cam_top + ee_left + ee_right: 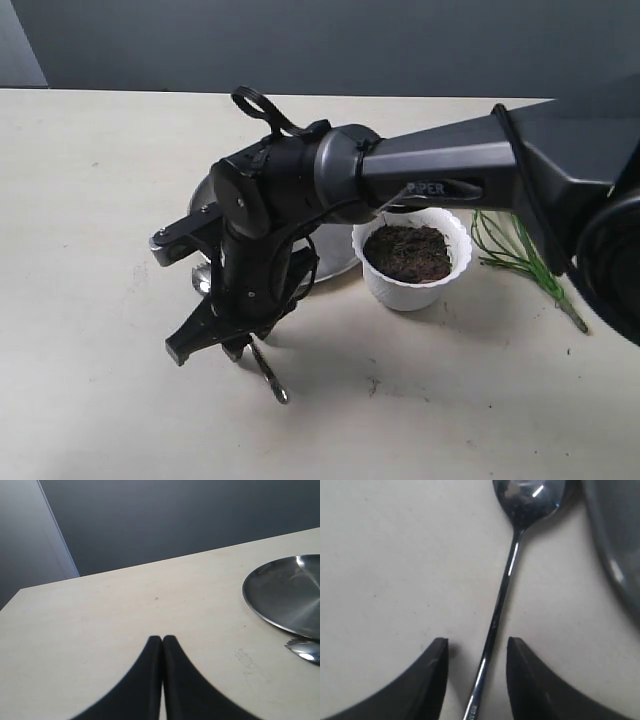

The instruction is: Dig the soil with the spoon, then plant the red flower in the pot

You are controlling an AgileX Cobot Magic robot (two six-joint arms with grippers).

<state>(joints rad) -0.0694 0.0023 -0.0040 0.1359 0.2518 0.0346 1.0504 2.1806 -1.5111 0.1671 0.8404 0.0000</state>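
You're hovering the right claw over the spoon, jaws standing open either side of its handle, gripping nothing. The spoon is lying flat on the table, its bowl just beside the plate. Your left claw is sitting closed and empty. The pot holding the soil is standing right of the plate. The flower stems are lying just right of the pot, with your arm hiding the blooms.
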